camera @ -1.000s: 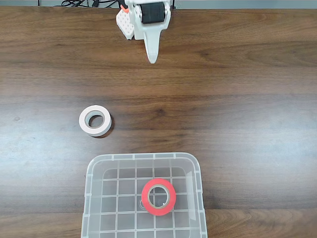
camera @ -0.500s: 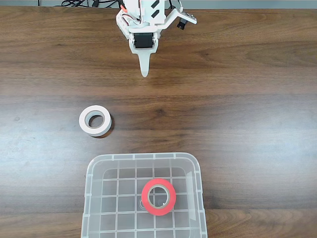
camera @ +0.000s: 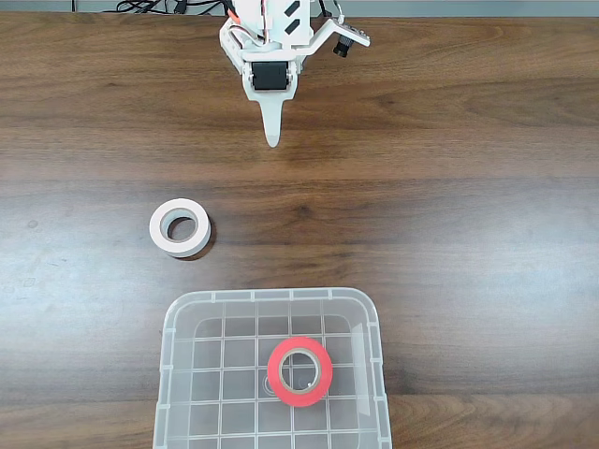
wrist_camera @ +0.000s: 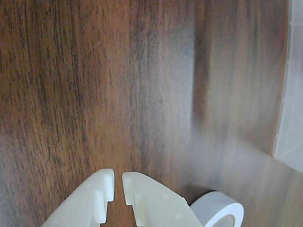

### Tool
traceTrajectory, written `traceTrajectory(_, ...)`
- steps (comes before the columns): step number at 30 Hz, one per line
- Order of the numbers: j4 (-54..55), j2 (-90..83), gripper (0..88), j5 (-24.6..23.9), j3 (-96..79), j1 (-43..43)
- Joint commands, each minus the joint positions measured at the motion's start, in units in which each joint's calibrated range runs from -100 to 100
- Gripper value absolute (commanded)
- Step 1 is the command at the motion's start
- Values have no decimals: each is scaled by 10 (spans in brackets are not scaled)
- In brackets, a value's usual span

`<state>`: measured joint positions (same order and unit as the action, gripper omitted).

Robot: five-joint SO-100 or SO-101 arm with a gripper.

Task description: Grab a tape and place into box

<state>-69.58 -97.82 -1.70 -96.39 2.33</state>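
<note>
Inside the box point(camera: 187, 323), toward its right half in the fixed view, the red tape point(camera: 299, 371) lies flat on the gridded floor, so the placing looks done. A white tape point(camera: 180, 227) sits on the table point(camera: 468, 187), well apart from the box. At the table's far edge the gripper point(camera: 272, 138) points down at bare wood, its fingers point(wrist_camera: 142, 196) nearly together and holding nothing.
</note>
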Motion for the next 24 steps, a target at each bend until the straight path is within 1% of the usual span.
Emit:
traceTrajectory(1, -7, -10, 13, -25, 5, 2)
traceTrajectory(24, -7, -10, 13, -27, 5, -3)
